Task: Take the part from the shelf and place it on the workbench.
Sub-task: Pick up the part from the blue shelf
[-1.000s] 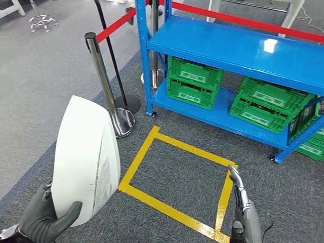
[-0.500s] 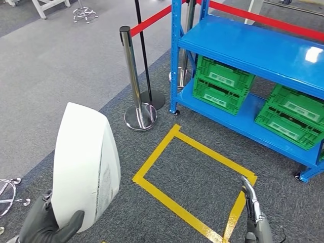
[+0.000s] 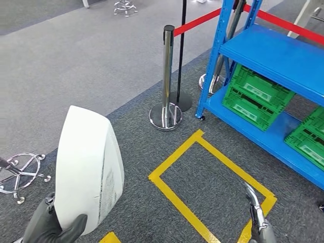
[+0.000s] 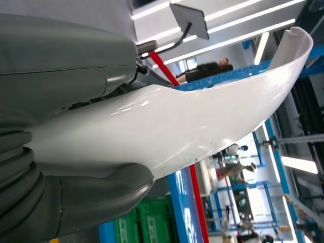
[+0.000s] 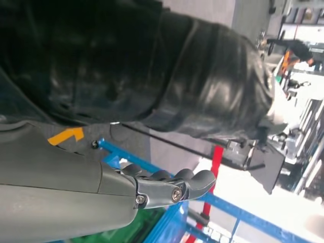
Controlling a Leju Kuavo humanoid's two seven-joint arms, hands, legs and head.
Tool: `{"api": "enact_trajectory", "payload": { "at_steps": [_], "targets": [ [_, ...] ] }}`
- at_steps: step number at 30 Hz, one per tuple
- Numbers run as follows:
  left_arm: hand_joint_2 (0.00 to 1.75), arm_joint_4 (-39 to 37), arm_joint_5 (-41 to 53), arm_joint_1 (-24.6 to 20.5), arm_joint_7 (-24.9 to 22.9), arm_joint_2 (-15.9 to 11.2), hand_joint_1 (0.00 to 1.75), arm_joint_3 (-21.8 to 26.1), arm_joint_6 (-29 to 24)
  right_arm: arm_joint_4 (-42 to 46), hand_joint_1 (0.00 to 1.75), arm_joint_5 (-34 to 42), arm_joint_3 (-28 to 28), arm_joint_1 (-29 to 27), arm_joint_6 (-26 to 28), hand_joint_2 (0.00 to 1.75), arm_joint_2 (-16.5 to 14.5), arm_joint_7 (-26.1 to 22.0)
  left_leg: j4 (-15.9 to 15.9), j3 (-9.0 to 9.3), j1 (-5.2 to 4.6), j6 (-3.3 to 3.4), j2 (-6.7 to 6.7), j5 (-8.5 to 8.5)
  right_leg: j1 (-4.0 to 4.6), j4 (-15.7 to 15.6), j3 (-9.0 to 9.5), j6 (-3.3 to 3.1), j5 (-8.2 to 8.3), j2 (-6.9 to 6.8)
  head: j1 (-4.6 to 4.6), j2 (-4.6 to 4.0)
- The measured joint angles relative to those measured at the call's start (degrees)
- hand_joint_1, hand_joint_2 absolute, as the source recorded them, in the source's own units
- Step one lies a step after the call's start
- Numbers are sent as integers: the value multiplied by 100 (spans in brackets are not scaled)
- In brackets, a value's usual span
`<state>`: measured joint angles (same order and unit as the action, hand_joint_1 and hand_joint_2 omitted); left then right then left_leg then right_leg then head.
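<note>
**White part held over the carpet**

The left robot hand (image 3: 51,227) grips the curved white part (image 3: 88,167) from below, holding it upright above the grey carpet (image 3: 76,66). The right robot hand (image 3: 256,215) hangs empty, fingers loosely apart, near the yellow tape rectangle (image 3: 183,152). Beyond stands the blue shelf (image 3: 275,55) with green crates (image 3: 256,93) and a chrome stanchion (image 3: 167,76).

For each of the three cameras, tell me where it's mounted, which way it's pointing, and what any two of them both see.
Head view: high on the body, looking down at carpet, the yellow tape square and blue shelf; left hand holds the white part, right hand low.
Left wrist view: behind the left hand, along the white part.
Right wrist view: behind the right hand, toward the shelf.
Shared: head and left wrist views both show the part.
</note>
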<state>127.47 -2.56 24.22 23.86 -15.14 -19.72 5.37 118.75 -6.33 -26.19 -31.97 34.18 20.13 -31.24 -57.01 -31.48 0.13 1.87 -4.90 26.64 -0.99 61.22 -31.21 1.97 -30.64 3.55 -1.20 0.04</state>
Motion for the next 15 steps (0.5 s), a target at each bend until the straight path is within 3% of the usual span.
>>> {"api": "enact_trajectory", "payload": {
  "at_steps": [2, 4, 6, 8, 10, 11, 12, 13, 15],
  "targets": [
    [175, -28, -44, -34, -9, 4, 175, -26, 45, 13, 0, 16, -28, -28, 40, 0, 42, 15, -24, -60, 11, -80, -148, -14, -6, -379, 173, -49, 77, 219, -4, 0],
    [175, -50, -85, -51, -23, 9, 175, -45, 92, 23, 0, 19, -58, -32, 81, 0, 79, 44, -21, -116, 36, -172, -278, -53, 7, -418, 212, -108, 95, 107, -5, 0],
    [175, -63, -106, -61, -39, 17, 175, -64, 124, 33, 0, 17, -88, -34, 109, 0, 106, 68, -163, -193, 32, -233, -86, 36, -10, -484, 252, -178, 142, -62, -30, 0],
    [175, -78, -112, -89, -51, 23, 175, -75, 133, 39, 0, 16, -106, -45, 122, 0, 113, 80, -753, -462, 32, -292, 278, 384, -21, -531, 271, -220, 165, -256, -70, 0],
    [175, -102, -115, -112, -62, 28, 175, -84, 135, 39, 0, 16, -120, -51, 128, 0, 117, 91, -1499, -799, 73, -354, 408, 714, -23, -533, 247, -224, 156, -449, -85, 0],
    [175, -117, -117, -113, -67, 30, 175, -87, 143, 39, 0, 16, -132, -51, 134, 0, 121, 99, -1657, -858, 100, -381, 423, 736, -29, -532, 235, -212, 145, -542, -86, 0],
    [175, -130, -125, -113, -72, 31, 175, -90, 157, 39, 0, 18, -144, -50, 147, 0, 126, 111, -1593, -803, 127, -408, 442, 656, -40, -531, 232, -193, 128, -632, -86, 0],
    [175, -143, -139, -114, -80, 31, 175, -93, 178, 39, 0, 22, -158, -50, 171, 0, 133, 128, -1301, -628, 156, -436, 491, 496, -55, -529, 244, -165, 107, -718, -86, 0],
    [175, -161, -180, -129, -97, 32, 175, -101, 221, 43, 0, 45, -189, -57, 238, 0, 158, 159, -503, -167, 198, -479, 761, 205, -56, -502, 297, -76, 46, -854, -95, 0]
  ]
}}
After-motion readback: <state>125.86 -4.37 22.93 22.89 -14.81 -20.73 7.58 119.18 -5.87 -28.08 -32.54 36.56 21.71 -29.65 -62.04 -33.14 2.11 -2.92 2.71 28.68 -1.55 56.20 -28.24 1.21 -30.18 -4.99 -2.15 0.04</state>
